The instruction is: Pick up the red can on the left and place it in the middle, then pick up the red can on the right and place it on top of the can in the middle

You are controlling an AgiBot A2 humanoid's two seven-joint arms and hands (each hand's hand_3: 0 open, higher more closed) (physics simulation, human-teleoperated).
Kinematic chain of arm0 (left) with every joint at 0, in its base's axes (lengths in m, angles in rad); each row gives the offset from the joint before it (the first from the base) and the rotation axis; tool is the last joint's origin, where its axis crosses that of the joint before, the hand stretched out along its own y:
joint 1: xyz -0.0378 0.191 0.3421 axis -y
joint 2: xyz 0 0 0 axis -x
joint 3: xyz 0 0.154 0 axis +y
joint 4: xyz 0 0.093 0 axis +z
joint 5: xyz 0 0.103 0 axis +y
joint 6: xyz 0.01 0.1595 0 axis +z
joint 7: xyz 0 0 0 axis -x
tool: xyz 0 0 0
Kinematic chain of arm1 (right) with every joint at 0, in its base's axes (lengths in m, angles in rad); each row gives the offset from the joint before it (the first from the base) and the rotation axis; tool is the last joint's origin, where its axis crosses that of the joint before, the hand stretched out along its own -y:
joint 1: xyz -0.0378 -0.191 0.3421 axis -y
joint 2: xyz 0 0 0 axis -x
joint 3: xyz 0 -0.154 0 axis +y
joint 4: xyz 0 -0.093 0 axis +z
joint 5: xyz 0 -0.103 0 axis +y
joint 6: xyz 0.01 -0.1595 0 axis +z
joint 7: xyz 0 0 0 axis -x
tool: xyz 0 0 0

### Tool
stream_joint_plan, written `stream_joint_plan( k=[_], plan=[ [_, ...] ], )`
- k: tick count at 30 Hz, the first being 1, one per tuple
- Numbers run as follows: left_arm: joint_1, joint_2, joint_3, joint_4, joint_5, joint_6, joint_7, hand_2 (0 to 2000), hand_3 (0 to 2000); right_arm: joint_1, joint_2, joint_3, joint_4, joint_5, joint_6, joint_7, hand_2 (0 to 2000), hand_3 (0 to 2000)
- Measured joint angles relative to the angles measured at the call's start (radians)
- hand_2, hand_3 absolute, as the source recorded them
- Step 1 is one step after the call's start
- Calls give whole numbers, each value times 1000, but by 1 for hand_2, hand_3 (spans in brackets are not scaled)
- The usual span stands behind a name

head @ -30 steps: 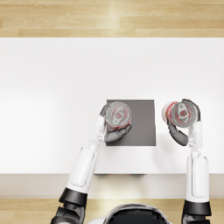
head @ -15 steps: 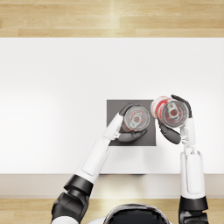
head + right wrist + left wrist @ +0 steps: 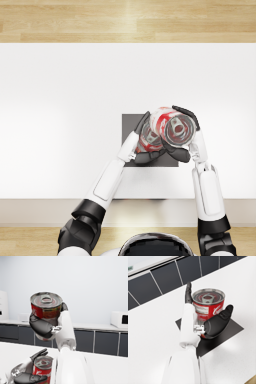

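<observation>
One red can [image 3: 148, 139] stands upright on the dark square mat [image 3: 131, 125] at the table's middle, and my left hand [image 3: 150, 157] is open around it. In the left wrist view that can [image 3: 209, 304] rests on the mat [image 3: 234, 328] with my left hand [image 3: 214, 324] open beside it. My right hand [image 3: 189, 116] holds the second red can [image 3: 177, 129] in the air, overlapping the right side of the first. The right wrist view shows the lifted can [image 3: 46, 307] in my right hand [image 3: 42, 326], well above the lower can [image 3: 42, 366].
The white table [image 3: 60, 100] stretches wide to either side of the mat, with a wooden floor strip [image 3: 125, 20] beyond its far edge. Dark cabinets [image 3: 163, 278] line the wall behind.
My left hand has carried its can rightwards to the mat's middle. My right hand has moved its can leftwards and higher, from beside the mat to partly over the first can.
</observation>
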State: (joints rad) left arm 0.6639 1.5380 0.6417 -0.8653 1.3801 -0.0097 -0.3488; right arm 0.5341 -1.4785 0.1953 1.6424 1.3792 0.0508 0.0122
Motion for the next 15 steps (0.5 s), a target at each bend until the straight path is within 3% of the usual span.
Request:
stream_joint_plan(
  k=[3, 5, 7, 8, 10, 15],
  plan=[
    [-49, -26, -32, -128, 0, 7, 10, 0, 0, 23, -14, 18, -20, 0, 1, -1, 2000, 1520],
    [-99, -56, -61, -262, 0, 9, 148, 0, 0, 39, -23, 26, -31, 0, 3, -1, 2000, 1520],
    [-149, -86, -100, -391, 0, 10, 245, 0, 0, 47, -30, 31, -38, 0, 5, -114, 2000, 1520],
    [-175, -101, -128, -453, 0, 10, 275, 0, 0, 50, -33, 33, -43, 0, 2, -181, 2000, 1520],
    [-226, -127, -193, -563, 0, 10, 311, 0, 0, 54, -38, 40, -49, 0, 7, -264, 2000, 1520],
    [-337, -170, -387, -764, -1, 10, 342, 0, 0, 65, -50, 62, -78, 0, 12, -335, 2000, 1520]
  ],
)
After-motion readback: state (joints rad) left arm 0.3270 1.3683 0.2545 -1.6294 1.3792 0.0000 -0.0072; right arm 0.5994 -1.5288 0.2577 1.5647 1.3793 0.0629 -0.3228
